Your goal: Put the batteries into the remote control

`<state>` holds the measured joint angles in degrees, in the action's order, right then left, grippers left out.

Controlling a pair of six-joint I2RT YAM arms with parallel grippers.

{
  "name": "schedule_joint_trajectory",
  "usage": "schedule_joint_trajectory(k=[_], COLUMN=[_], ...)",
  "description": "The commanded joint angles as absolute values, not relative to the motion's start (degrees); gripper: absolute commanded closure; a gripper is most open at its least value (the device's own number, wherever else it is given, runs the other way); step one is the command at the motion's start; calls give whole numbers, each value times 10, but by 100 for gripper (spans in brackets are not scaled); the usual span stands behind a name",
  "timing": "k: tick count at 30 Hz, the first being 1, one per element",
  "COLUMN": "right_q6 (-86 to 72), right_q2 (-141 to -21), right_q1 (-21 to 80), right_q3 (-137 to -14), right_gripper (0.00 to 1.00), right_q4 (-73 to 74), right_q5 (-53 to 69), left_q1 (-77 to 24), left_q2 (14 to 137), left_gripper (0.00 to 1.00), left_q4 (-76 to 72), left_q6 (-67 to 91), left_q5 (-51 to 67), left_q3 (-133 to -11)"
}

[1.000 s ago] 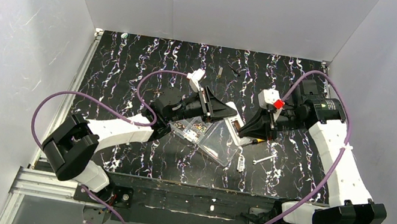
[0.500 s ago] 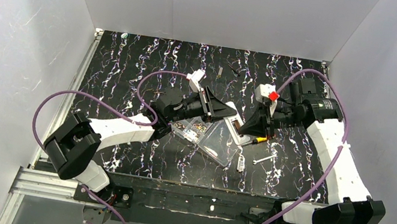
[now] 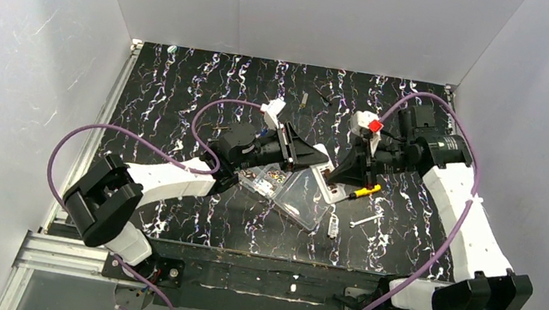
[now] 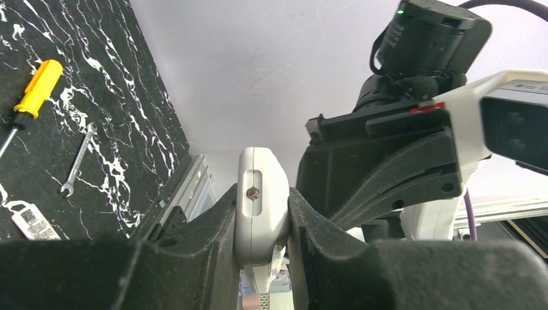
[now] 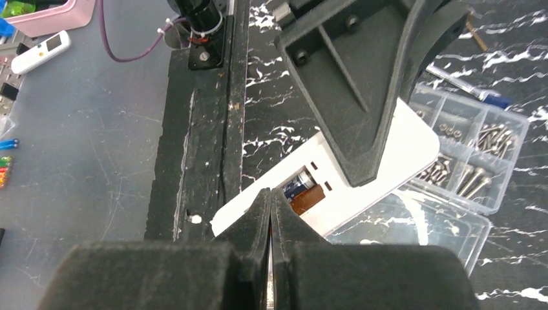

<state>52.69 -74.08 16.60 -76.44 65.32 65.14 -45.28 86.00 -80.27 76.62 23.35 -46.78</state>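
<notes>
The slim white plastic remote control (image 5: 407, 148), lying mid-frame in the right wrist view, is clamped by the left gripper (image 4: 262, 216), the right gripper (image 5: 270, 203) is pinched shut on nothing visible at the open battery bay (image 5: 305, 192), battery seating is judged the step in hand, and a gentle, well-aligned press is called for next.

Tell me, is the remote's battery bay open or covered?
Open: in the right wrist view the remote control shows an uncovered bay with something blue and brown inside.

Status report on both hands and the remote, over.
Left hand shut on remote control. Right hand shut, tips at its open battery bay. Nothing blocking.
</notes>
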Motion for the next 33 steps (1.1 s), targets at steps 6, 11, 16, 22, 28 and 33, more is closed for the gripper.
schedule_joint_trajectory(k=[6,11,16,22,28,33], right_q6=[245,-28,-76,-3,4,-12], right_q2=[-574,-454,-451,-497,-548,-620], right_q1=[169,169,169,169,169,173], right_q3=[-703,-543,-548,-585,-568,-568], right_gripper=[75,62,61,54,53,53], right_q4=[365,81,140,228,202,140], right_q5=[685,511,397,290,271,265], left_q1=[-452,-428,-406,-385,-359,-355], left_q2=[809,789,751,686,610,550], left_gripper=[100,100,100,100,100,100], left_q4=[-836,-835,-789,-688,-568,-410], left_q6=[725,732,715,665,624,554], left_q5=[240,214,228,248,260,259], left_q3=[-442,-403,-386,-390,-424,-488])
